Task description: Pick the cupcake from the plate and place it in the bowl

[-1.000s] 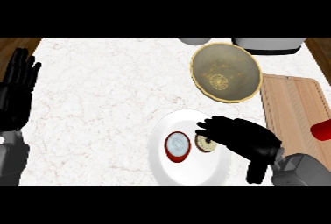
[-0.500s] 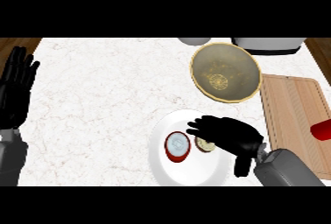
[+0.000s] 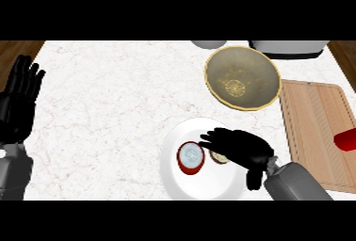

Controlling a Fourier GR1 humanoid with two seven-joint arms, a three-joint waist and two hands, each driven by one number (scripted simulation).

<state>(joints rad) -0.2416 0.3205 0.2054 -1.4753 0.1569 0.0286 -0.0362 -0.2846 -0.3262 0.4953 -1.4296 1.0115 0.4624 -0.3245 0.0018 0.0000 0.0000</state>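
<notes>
A white plate (image 3: 208, 181) lies at the counter's front, right of centre. On its left part sits the cupcake (image 3: 190, 156), red-cased with a pale top. Beside it lies a small tan round thing (image 3: 220, 158), partly hidden. My right hand (image 3: 240, 146) is over the plate's right side and covers that tan thing. Its fingers stretch left, slightly bent, and their tips reach the cupcake's right edge without closing round it; the thumb sticks out toward the front. The yellow bowl (image 3: 242, 76) stands behind the plate. My left hand (image 3: 17, 99) rests open at the left edge, fingers up.
A wooden cutting board (image 3: 313, 127) lies to the right of the plate, with a red object (image 3: 345, 140) at its right edge. A pale appliance (image 3: 288, 47) and a grey round object (image 3: 208, 44) stand at the counter's back edge.
My right hand has slid slightly left over the plate, to the cupcake's edge. The left hand has stayed still.
</notes>
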